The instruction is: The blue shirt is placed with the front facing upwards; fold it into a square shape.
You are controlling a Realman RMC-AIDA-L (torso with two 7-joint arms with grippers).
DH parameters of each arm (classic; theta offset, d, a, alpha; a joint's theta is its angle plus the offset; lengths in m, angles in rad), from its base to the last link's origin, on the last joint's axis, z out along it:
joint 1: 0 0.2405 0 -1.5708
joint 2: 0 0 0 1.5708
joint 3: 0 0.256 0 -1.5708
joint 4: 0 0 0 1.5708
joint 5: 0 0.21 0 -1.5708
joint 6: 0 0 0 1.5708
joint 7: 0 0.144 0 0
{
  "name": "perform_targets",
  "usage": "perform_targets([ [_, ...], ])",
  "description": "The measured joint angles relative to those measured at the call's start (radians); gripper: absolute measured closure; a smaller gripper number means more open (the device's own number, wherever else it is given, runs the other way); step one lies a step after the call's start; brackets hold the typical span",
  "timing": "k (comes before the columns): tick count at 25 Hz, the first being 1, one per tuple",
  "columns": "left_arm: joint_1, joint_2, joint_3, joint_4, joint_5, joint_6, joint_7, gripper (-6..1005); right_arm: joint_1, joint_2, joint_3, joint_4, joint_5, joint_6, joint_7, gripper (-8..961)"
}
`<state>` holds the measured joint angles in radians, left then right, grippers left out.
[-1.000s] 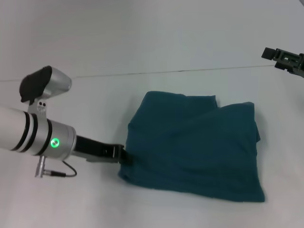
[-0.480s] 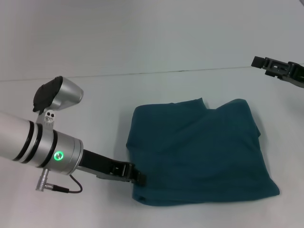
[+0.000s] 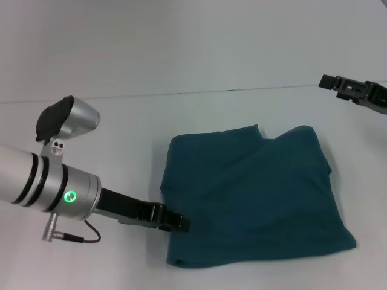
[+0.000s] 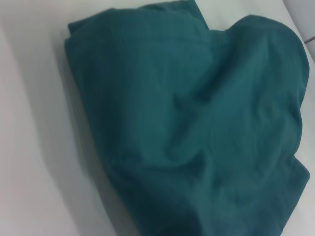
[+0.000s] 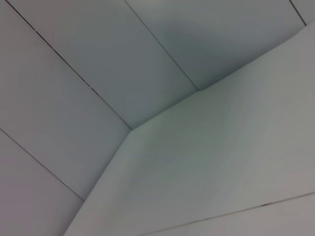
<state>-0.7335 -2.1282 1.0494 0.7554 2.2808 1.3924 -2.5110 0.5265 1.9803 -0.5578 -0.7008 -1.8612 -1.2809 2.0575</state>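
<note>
Left gripper (image 3: pixel 179 223) reaching in low, tip touching near-left edge of blue shirt (image 3: pixel 254 193); finger state not discernible.

Silver forearm lying along the left side, green light glowing on the wrist, dark end piece meeting the cloth at its near-left corner. Shirt lying folded into a rough square on white table (image 3: pixel 121 127), middle-right of the work surface, plain teal side showing, far edge notched where two layers are overlapping, near edge slanting. Left wrist view filling with the same teal folds (image 4: pixel 197 123), soft creases running across, white surface showing beside. Right gripper (image 3: pixel 354 89) hovering well apart at the far right, above the table, nothing visibly grasped; fingers unreadable.
</note>
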Motion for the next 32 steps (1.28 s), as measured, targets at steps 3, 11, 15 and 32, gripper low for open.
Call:
perform_targets([
  [3, 0.0, 0.002, -0.011, 0.018, 0.006, 0.002, 0.0, 726, 0.0, -0.002, -0.001, 0.0, -0.022, 0.0, 0.009, 39],
  [11, -0.006, -0.007, -0.068, 0.088, -0.009, -0.04, 0.034, 431, 0.01, -0.01, -0.006, 0.0, -0.088, -0.008, 0.031, 38],
  [15, -0.031, -0.031, -0.07, 0.086, -0.025, -0.146, 0.06, 372, 0.014, -0.01, -0.034, 0.002, -0.099, 0.0, 0.039, 60],
  [32, 0.055, -0.027, -0.078, 0.042, -0.221, -0.221, 0.273, 387, 0.115, 0.038, -0.2, 0.031, -0.284, 0.201, 0.006, 784],
])
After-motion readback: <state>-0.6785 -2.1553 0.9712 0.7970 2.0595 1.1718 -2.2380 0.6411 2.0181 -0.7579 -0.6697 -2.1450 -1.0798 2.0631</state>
